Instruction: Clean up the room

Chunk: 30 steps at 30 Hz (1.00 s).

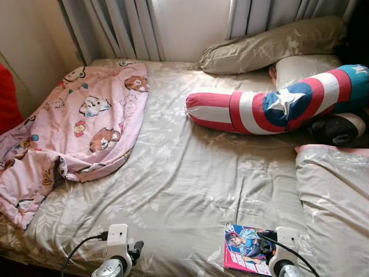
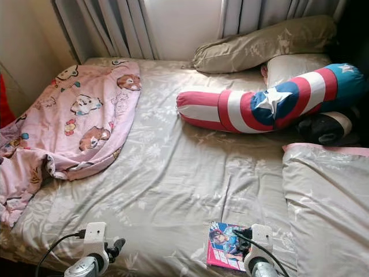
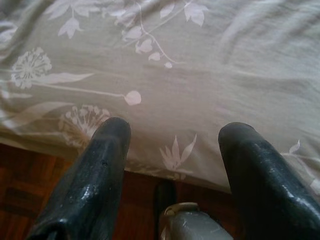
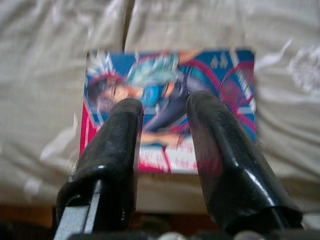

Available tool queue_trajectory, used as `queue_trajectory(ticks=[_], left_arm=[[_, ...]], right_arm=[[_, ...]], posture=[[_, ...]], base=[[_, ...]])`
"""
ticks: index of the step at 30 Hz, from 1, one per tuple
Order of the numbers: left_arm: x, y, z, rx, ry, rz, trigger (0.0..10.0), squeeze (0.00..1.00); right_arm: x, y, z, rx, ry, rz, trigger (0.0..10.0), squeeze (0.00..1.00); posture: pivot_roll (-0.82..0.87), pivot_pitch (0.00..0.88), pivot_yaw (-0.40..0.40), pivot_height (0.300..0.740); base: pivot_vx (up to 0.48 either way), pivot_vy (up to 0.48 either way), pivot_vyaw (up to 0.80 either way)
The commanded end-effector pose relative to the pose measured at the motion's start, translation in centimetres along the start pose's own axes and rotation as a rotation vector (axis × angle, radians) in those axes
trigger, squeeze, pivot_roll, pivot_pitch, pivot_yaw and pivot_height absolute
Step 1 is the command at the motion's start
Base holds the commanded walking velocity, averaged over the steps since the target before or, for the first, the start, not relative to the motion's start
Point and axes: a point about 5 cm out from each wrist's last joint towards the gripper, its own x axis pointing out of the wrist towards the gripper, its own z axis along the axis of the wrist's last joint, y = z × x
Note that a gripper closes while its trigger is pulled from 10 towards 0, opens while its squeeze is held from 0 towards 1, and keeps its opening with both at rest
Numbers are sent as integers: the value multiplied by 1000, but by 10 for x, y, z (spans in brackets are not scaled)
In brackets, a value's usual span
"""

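A thin, glossy comic book point(image 1: 247, 248) with a bright blue-and-pink cartoon cover lies flat near the foot edge of the floral grey bedsheet point(image 1: 184, 173). The right gripper point(image 4: 162, 112) hovers over it, fingers parted, holding nothing. The left gripper point(image 3: 172, 132), spread wide, hangs above the sheet's edge.

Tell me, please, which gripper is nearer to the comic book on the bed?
Right. The right gripper hangs directly over the comic book, fingers open. The left gripper is far to the book's left, at the edge of the bed sheet.
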Motion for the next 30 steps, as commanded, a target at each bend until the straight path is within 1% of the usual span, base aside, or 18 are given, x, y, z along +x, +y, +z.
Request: queue_trajectory(ticks=[1,2,3,5,7,8,11,13,17,21,26,30], left_arm=[[-2,0,-8,0,37,10,10000,0],[-2,-1,-10,-1,42,10,10000,0],[-2,-1,-12,6,50,18,10000,0],[-3,-1,-13,10,49,24,10000,0],[-3,1,-13,32,41,39,10000,0],[-4,3,-14,33,43,52,10000,0],[-5,6,-15,24,47,64,10000,0],[-6,12,-18,7,55,91,10000,0],[-8,17,-19,1,55,116,10000,0],[-8,18,-20,-1,55,121,10000,0],[-9,19,-20,10,58,111,10000,0],[-9,19,-21,8,59,112,10000,0]], right_arm=[[-9,-1,-26,-32,87,12,10000,0],[-11,-2,-30,-34,97,8,10000,0],[-14,-8,-36,-32,118,-9,10000,0],[-15,-10,-39,-27,127,-12,10000,0],[-19,-16,-46,-15,145,-22,10000,0],[-23,-22,-51,6,157,-47,10000,0],[-24,-25,-53,15,162,-60,10000,0],[-27,-33,-55,60,166,-91,10000,0],[-28,-42,-53,72,169,-107,10000,0],[-28,-44,-52,74,168,-112,10000,0],[-24,-28,-54,101,182,-113,10000,0],[-26,-26,-58,99,191,-115,10000,0]], posture=[[5,0,57,740],[4,0,58,740],[3,0,60,740],[3,0,60,740],[10,0,58,740],[18,0,57,740],[18,0,56,740],[17,0,57,740],[16,0,57,740],[7,0,58,740],[-2,0,62,740],[-2,0,64,740]], base=[[0,0,0],[0,0,0],[0,0,694],[0,0,747],[0,382,800],[0,480,506],[0,480,338],[0,480,0],[0,480,0],[0,480,0],[0,480,0],[0,480,0]])
